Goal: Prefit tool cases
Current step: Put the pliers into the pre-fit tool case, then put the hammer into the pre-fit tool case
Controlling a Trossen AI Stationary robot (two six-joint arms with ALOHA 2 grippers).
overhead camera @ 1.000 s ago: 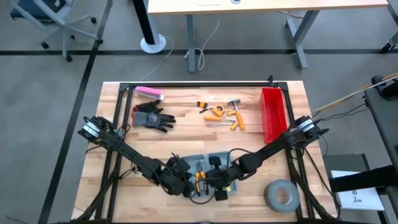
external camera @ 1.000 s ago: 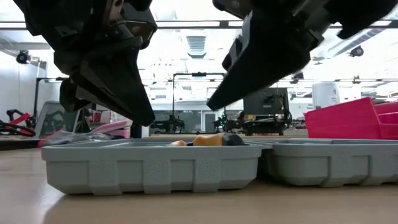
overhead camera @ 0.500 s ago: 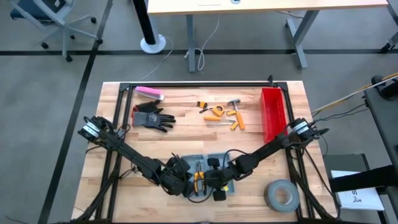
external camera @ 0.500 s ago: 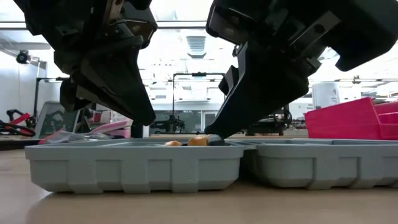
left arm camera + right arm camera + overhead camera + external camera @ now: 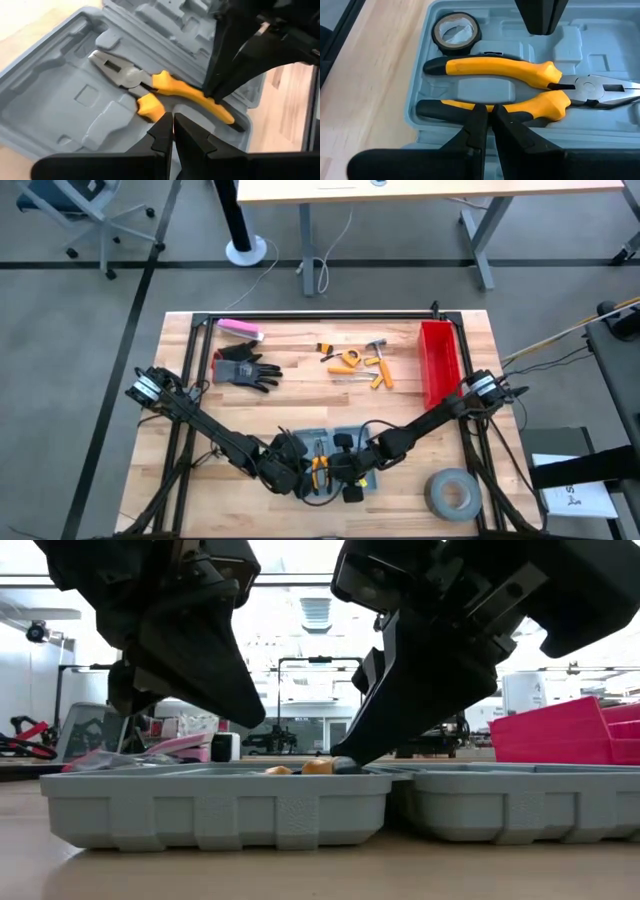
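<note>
Progress: partly fitted. The case lies open at the near-middle of the table, both halves flat. Yellow-handled pliers sit in the moulded slot of one half, with a small tape roll seated in its round recess beside the handle ends. The other slots visible in the wrist views are unfilled.

Left gripper: closed, nothing held, hovering just above the pliers' handle in the left wrist view.

Right gripper: closed, nothing held, tips at the nearer pliers handle. It appears to be pressing the handle down into its slot; contact cannot be confirmed.

Outstanding: several loose tools lie well apart at the far side of the table, near the red bin. Judged remaining: seat the pliers fully, then fetch and fit those tools. A glove and a large tape roll also lie on the table.
</note>
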